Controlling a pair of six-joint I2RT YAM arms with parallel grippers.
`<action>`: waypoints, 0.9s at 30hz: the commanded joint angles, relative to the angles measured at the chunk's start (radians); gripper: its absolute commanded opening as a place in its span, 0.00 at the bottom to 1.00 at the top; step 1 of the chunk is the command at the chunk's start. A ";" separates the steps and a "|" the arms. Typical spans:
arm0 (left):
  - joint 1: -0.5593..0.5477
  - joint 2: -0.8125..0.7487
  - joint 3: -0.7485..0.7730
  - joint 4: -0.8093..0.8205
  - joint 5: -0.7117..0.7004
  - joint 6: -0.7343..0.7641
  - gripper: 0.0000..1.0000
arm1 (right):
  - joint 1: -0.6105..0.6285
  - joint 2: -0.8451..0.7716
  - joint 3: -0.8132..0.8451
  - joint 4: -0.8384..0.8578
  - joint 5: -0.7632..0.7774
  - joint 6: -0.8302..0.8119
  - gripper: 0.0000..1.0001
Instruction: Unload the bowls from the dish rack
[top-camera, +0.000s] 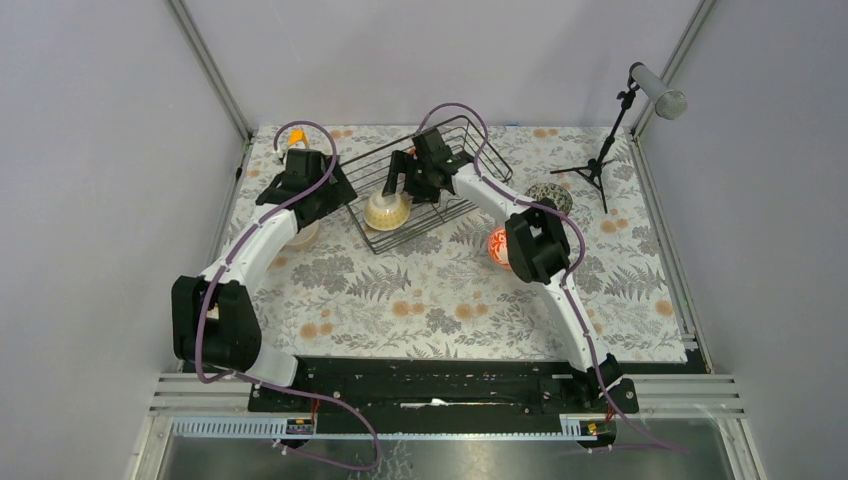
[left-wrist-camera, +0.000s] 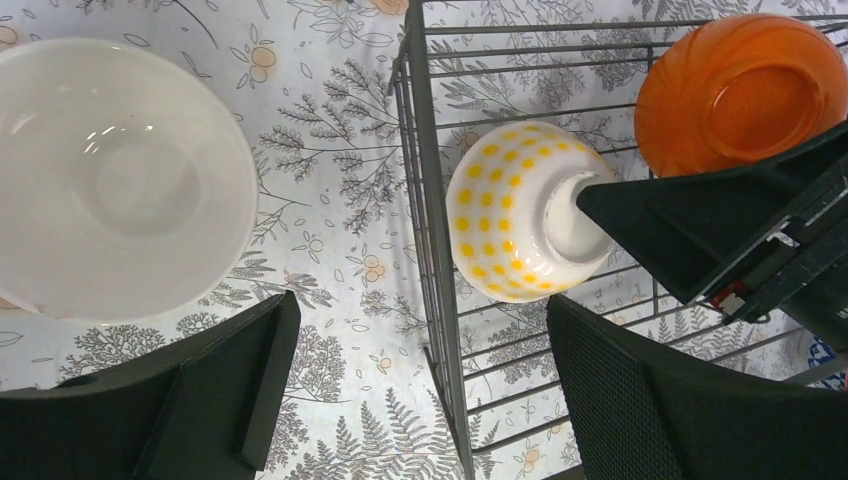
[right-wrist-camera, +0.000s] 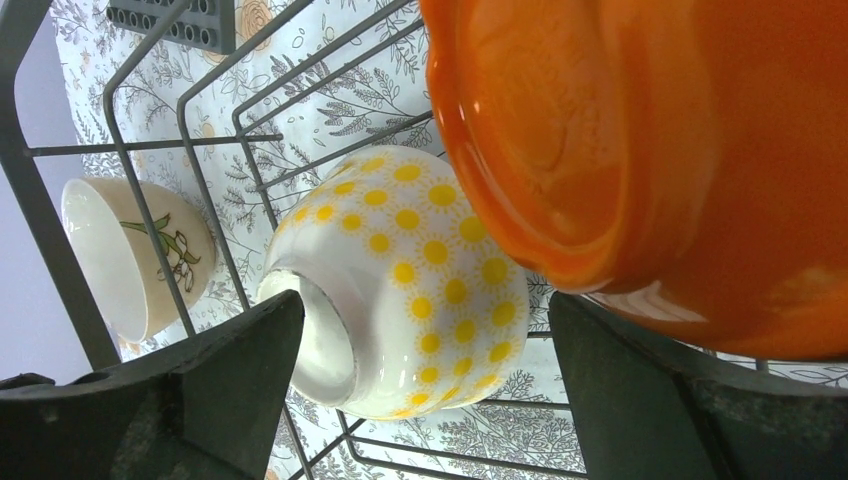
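Observation:
The dark wire dish rack (top-camera: 455, 165) stands at the back middle. In it lie a cream bowl with yellow dots (top-camera: 387, 211), tipped over (right-wrist-camera: 410, 280), and a bright orange bowl (right-wrist-camera: 660, 150). My right gripper (right-wrist-camera: 425, 390) is open inside the rack (top-camera: 408, 183), one finger by the dotted bowl's foot and the other beside the orange bowl. My left gripper (left-wrist-camera: 420, 390) is open and empty, straddling the rack's left wall (left-wrist-camera: 430, 250), and shows in the top view (top-camera: 335, 195). A white bowl (left-wrist-camera: 115, 180) sits on the table left of the rack.
A beige flower-painted bowl (right-wrist-camera: 130, 250) stands outside the rack. A red-patterned bowl (top-camera: 497, 247) and a dark speckled bowl (top-camera: 550, 197) sit right of the rack. A microphone stand (top-camera: 605, 150) is at the back right. A grey block (right-wrist-camera: 175, 22) lies beyond the rack.

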 joint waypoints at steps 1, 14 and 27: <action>-0.002 -0.022 -0.004 0.067 0.031 0.003 0.99 | 0.018 0.013 -0.047 -0.012 -0.031 0.055 1.00; 0.004 0.025 0.007 0.080 0.091 0.018 0.99 | 0.017 0.020 -0.086 0.071 -0.142 0.111 0.95; 0.012 0.124 0.000 0.123 0.153 0.052 0.72 | 0.029 0.022 -0.023 -0.143 -0.030 -0.026 0.94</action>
